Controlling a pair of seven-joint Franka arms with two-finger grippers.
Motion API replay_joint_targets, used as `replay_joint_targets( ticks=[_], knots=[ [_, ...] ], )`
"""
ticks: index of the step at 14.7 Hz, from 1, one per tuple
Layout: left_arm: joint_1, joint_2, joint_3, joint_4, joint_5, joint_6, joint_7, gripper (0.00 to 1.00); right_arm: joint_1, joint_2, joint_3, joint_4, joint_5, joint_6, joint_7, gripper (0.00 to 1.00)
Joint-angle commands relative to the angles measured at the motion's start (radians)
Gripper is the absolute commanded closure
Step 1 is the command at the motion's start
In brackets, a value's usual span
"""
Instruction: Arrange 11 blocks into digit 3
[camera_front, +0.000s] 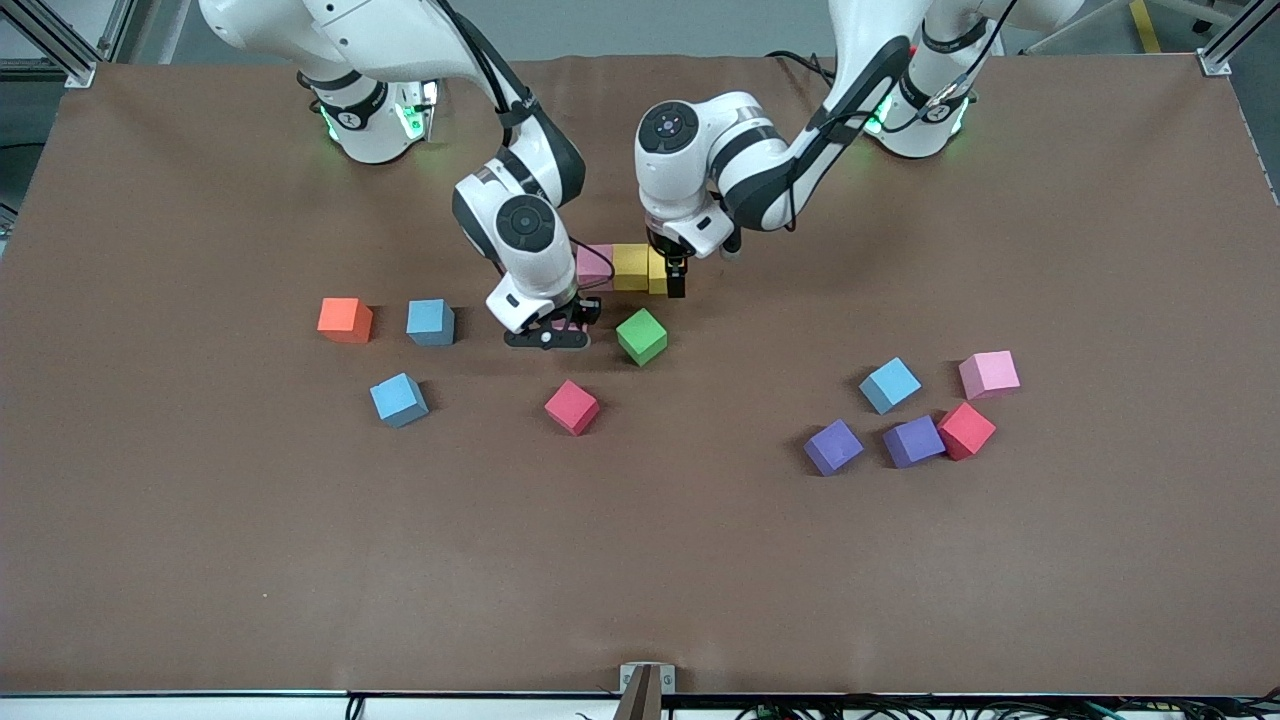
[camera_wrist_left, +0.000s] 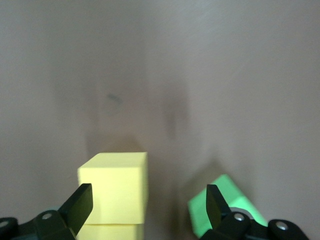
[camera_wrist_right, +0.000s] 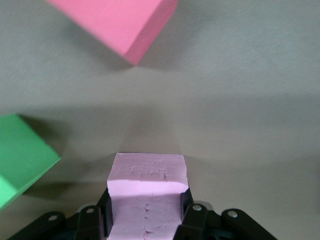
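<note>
The digit 3 so far is one short row near the middle of the table, toward the robots' edge: a pink block (camera_front: 593, 266) touching two yellow blocks (camera_front: 630, 268) that run toward the left arm's end.

The right gripper (camera_front: 563, 325) is clamped on a pale pink block (camera_wrist_right: 146, 197), held low over the bare table just on the camera side of that row's pink end; in the front view the gripper largely hides this block. That offset decides the coming move: the held block probably has to settle against the row.

The left gripper (camera_front: 676, 276) stands with fingers spread at the row's outer yellow block (camera_wrist_left: 116, 186), holding nothing, wrist pointing straight down.

The green block (camera_front: 641, 336) lies just beside the right gripper, nearer the camera than the row. Most of the remaining blocks lie scattered toward both ends of the table, along with an orange cube (camera_front: 344, 319).
</note>
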Motion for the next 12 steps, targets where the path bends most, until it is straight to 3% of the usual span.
replay_joint_targets(
  ticks=[1, 5, 12],
  knots=[
    [0.085, -0.055, -0.004, 0.009, -0.027, -0.029, 0.143, 0.00, 0.054, 0.001, -0.009, 0.003, -0.019, 0.002, 0.046, 1.00],
    [0.183, -0.055, -0.004, 0.078, -0.027, -0.115, 0.416, 0.00, 0.089, 0.003, -0.012, 0.005, -0.033, 0.004, 0.110, 1.00],
    [0.320, 0.022, 0.004, 0.219, -0.012, -0.123, 0.915, 0.00, 0.094, 0.006, -0.011, 0.019, -0.079, 0.001, 0.132, 1.00]
  ],
)
